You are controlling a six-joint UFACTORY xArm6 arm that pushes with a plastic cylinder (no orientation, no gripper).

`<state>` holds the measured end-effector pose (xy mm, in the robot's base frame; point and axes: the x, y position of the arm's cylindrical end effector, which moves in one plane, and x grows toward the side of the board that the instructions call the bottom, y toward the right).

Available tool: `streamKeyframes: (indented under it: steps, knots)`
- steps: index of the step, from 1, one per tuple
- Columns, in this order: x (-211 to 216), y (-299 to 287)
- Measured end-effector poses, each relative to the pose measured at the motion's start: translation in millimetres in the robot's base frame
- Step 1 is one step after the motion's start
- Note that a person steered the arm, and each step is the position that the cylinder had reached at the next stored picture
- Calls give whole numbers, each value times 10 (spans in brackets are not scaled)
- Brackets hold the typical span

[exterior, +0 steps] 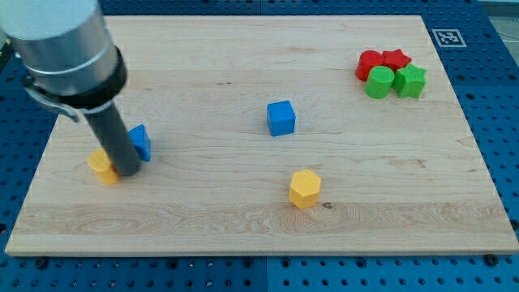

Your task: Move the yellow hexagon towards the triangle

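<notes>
The yellow hexagon (305, 188) lies on the wooden board (243, 227), right of the middle toward the view's bottom. At the view's left, a blue block (143, 142) that looks like a triangle sits partly hidden behind my rod. My tip (128, 173) rests just below-left of this blue block and right next to another yellow block (101, 166), whose shape I cannot make out. My tip is far to the left of the yellow hexagon.
A blue cube (281, 118) stands near the board's middle. At the view's top right, two red blocks (370, 63) (396, 58) and two green blocks (379, 83) (410, 81) sit clustered together.
</notes>
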<state>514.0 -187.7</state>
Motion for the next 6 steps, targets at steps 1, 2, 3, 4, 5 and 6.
streamKeyframes:
  steps: [1,2,3,4,5,6]
  knots:
    - [27,44]
    - [39,540]
    - [-66,1144]
    - [-185,1991]
    - [-157,2913]
    - [104,3320]
